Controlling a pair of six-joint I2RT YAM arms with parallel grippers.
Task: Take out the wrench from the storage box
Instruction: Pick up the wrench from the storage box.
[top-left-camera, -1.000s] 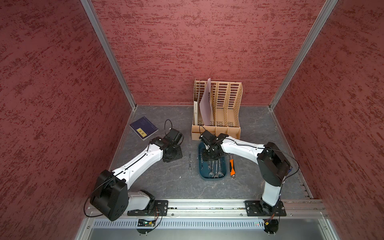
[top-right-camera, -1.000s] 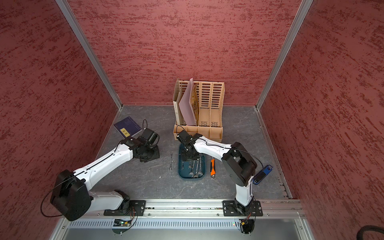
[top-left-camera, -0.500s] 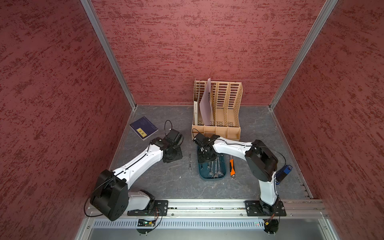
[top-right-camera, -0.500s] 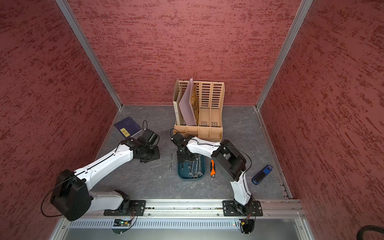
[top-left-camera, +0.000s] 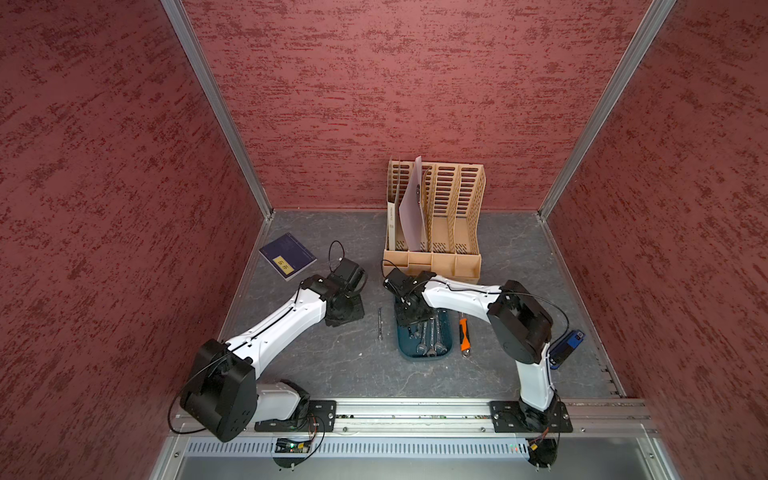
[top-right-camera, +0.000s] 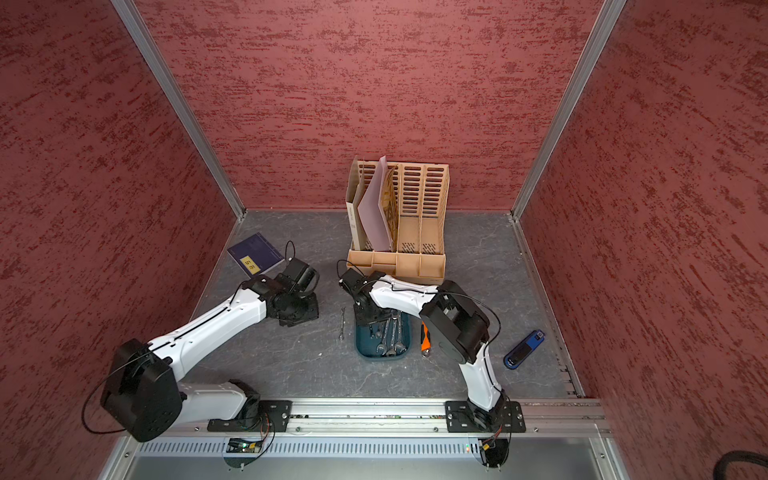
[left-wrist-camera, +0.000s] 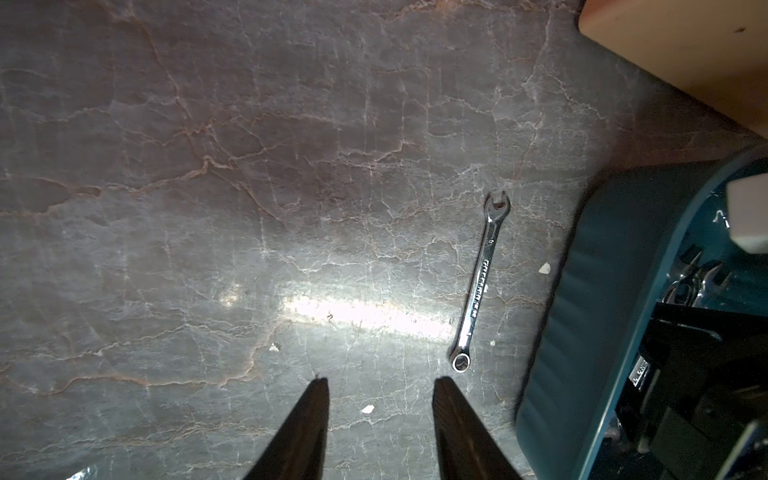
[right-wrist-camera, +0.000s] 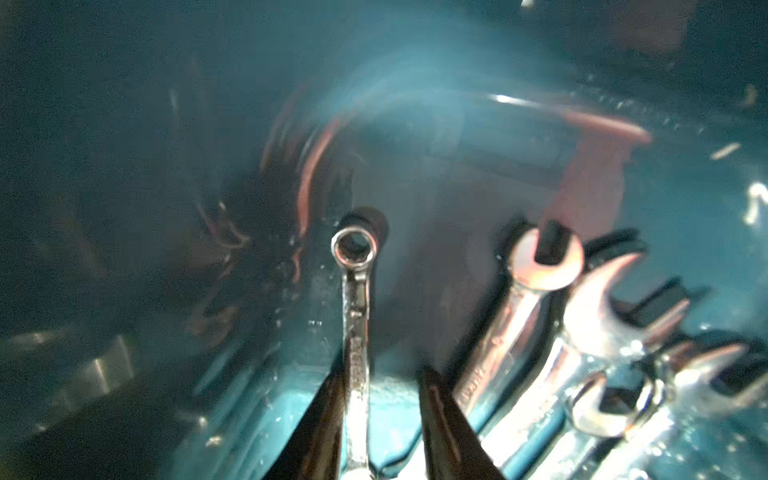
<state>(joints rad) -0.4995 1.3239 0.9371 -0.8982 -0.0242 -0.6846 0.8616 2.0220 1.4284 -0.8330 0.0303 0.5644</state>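
While the left tool (left-wrist-camera: 381, 379) hung parted and empty, the right tool (right-wrist-camera: 382, 372), narrow, straddled one wrench (right-wrist-camera: 356, 316) in the storage box (left-wrist-camera: 602, 291).

My right gripper (top-left-camera: 410, 320) is covering the far end of the storage box (top-left-camera: 423, 358) in both top views. In the right wrist view, the box wall beyond the slim wrench (right-wrist-camera: 356, 332) is smearing into blur, and the wrench's shank is running off the picture's edge.
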